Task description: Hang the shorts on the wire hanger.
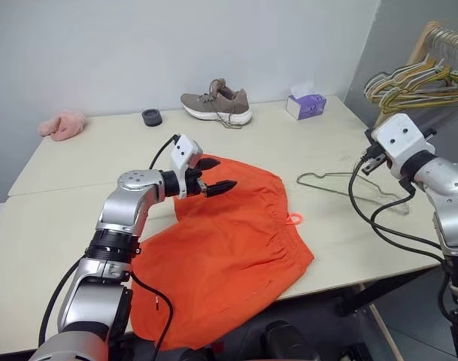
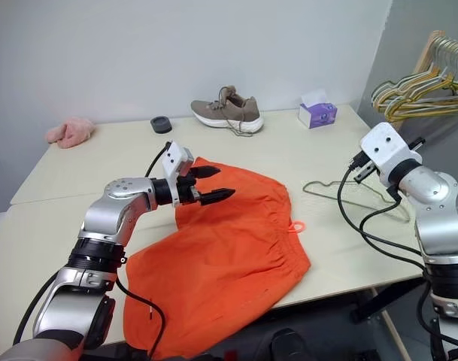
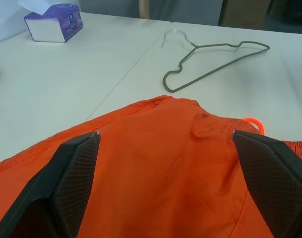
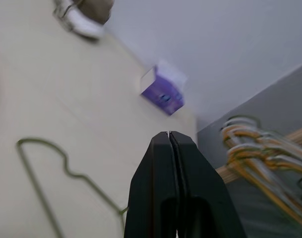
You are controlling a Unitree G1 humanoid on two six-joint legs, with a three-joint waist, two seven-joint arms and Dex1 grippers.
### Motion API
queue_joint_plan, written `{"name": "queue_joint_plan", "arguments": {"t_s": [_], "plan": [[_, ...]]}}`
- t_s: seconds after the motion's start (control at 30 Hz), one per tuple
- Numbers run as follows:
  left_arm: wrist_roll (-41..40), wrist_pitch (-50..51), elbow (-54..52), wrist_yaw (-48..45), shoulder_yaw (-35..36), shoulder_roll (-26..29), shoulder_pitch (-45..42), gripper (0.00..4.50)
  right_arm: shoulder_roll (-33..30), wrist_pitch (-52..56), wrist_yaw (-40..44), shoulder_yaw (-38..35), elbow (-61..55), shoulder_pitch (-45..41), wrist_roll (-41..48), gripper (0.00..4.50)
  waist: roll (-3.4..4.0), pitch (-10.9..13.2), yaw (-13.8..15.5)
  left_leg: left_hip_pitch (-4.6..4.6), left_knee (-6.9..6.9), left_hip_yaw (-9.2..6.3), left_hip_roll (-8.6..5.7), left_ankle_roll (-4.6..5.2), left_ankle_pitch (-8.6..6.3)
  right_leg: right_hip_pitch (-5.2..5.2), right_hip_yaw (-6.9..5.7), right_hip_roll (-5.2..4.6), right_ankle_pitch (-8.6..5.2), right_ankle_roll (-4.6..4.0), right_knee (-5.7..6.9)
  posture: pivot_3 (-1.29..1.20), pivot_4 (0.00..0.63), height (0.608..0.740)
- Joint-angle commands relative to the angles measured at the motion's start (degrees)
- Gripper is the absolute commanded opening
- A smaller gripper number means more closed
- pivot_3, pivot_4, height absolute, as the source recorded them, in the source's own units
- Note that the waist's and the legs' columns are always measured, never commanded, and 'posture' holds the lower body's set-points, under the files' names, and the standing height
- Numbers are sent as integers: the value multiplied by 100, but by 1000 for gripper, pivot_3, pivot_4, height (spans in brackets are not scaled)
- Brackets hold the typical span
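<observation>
The orange shorts [image 1: 229, 248] lie spread on the table, their lower part draped over the near edge, with a small drawstring loop [image 1: 294, 219] at the waistband side. My left gripper [image 1: 213, 174] hovers open just above the far edge of the shorts; its wide-apart fingers [image 3: 76, 173] have nothing between them. The wire hanger [image 1: 341, 184] lies flat on the table to the right of the shorts, its hook pointing away from them. My right gripper [image 4: 169, 136] is raised above the hanger's right end, shut and holding nothing.
A brown shoe [image 1: 217, 104], a purple tissue box [image 1: 305, 104], a small black disc [image 1: 151, 116] and a pink fluffy item [image 1: 62, 125] sit along the table's far side. A rack of coloured hangers [image 1: 424, 79] stands beyond the right edge.
</observation>
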Motion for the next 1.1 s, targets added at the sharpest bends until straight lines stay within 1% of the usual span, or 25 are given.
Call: {"name": "queue_joint_plan", "arguments": {"t_s": [0.03,0.13,0.2,0.27,0.37,0.4,0.43,0.5,0.6,0.73,0.9,1.1], "plan": [[-308,136,-660,-548,-43,132,156,4500,-96,431,427,-102,-110,201,295,25,1,1,-22,0,-2,3,-1,1,-1,-3,4,-1,0,0,0,-341,51,740],[-374,288,-1121,-887,-197,274,384,4500,-76,841,410,-317,175,237,431,598,4,3,-90,1,0,6,-1,2,-1,-3,7,-2,0,0,3,-337,52,740],[-365,323,-1261,-924,-241,304,441,4500,-100,917,386,-392,461,214,467,1286,4,3,-101,4,1,5,-1,2,-1,1,6,-2,0,0,4,-337,52,740],[-364,369,-1381,-926,-268,301,446,4500,-180,820,400,-377,1064,97,435,1966,4,3,-111,11,4,5,-1,2,-1,9,6,-1,-2,2,4,-335,49,740],[-343,397,-1520,-958,-324,306,456,4500,-198,559,326,-247,2255,-300,319,2997,4,2,-133,15,7,11,-2,5,1,10,12,2,-8,13,3,-333,48,740],[-332,394,-1544,-966,-339,308,461,4500,-187,490,317,-181,2694,-466,274,3251,5,2,-147,20,8,15,-2,6,2,13,13,3,-8,14,3,-333,48,740],[-323,394,-1558,-958,-347,303,462,4500,-163,280,156,-123,3236,-686,162,3641,6,1,-159,23,7,26,-3,7,2,13,13,3,-8,13,3,-331,48,740],[-320,392,-1580,-957,-366,302,466,4500,-143,-221,-166,33,4198,-1088,-111,3641,7,1,-218,28,6,37,-2,8,3,15,16,3,-4,8,3,-331,48,740],[-328,381,-1658,-989,-406,327,502,4500,-77,-838,-291,338,5335,-1572,-408,3641,7,1,-275,27,4,45,-1,9,2,13,19,1,4,-5,1,-323,47,740],[-339,388,-1734,-1018,-422,354,538,4500,-5,-1340,-278,621,6348,-1981,-661,3641,8,0,-355,27,1,49,1,11,1,13,19,1,3,-5,2,-318,46,740],[-340,381,-1777,-1024,-406,369,573,4500,62,-1739,-105,755,6996,-2259,-769,3641,8,0,-415,29,4,49,-1,12,1,21,17,-1,4,-5,2,-307,43,740],[-319,346,-1795,-1042,-399,412,622,4500,22,-1843,283,957,7139,-2250,-918,3641,7,0,-427,84,2,49,0,12,-1,72,16,-1,-9,17,-1,-306,41,740]]}}
